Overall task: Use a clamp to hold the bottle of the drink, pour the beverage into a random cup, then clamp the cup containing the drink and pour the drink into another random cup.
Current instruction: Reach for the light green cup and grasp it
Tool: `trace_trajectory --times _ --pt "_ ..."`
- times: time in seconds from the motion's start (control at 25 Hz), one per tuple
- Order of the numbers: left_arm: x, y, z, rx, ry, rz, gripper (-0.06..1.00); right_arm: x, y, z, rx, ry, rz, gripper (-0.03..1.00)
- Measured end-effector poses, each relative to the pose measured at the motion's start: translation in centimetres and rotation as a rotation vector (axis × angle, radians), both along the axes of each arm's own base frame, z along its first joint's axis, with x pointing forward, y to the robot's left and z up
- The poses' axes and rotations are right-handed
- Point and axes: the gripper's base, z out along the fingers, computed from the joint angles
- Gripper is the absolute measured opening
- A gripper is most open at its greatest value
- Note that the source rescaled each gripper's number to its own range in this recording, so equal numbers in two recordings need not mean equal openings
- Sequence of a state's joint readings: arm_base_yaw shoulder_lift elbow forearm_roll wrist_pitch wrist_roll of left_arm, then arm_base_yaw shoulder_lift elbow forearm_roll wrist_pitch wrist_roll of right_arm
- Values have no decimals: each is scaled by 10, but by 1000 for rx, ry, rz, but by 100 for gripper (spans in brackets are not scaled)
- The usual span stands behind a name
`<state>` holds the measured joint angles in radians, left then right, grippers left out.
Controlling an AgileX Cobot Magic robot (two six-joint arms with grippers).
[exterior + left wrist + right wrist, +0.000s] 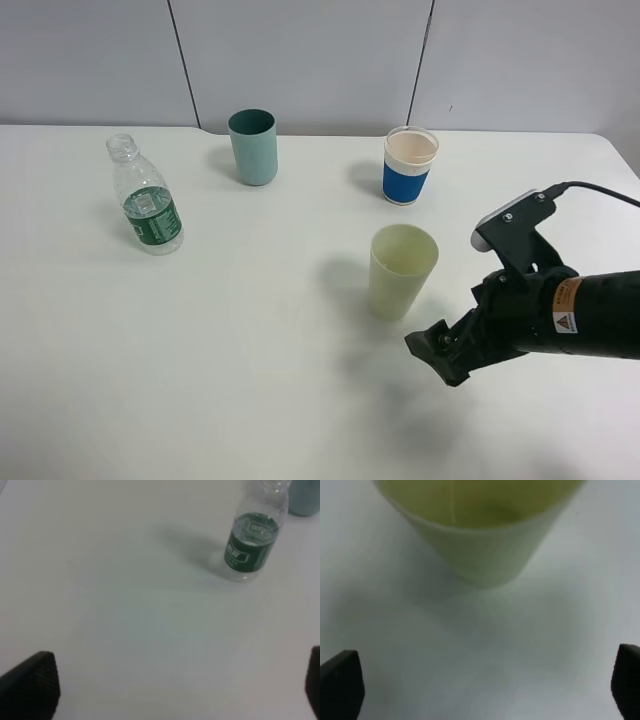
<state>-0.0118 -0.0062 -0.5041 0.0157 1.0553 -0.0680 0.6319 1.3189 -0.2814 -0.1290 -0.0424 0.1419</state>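
Bottle [146,200] stands uncapped; yellow cup [402,270] sits near spread right hand [432,352].

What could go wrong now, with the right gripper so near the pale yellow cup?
1. The right gripper, open, sits low beside the pale yellow cup; a fingertip may push the cup and tip it rather than enclose it.
2. The bottle stands without a cap, so a knock or a tilted grip may spill it.
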Motion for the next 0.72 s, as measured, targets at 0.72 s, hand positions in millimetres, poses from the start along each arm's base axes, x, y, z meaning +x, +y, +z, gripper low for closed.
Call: trace_trajectory --times 0.72 --pt "0 0 0 -1 0 0 100 23 11 -45 -37 -84 43 100"
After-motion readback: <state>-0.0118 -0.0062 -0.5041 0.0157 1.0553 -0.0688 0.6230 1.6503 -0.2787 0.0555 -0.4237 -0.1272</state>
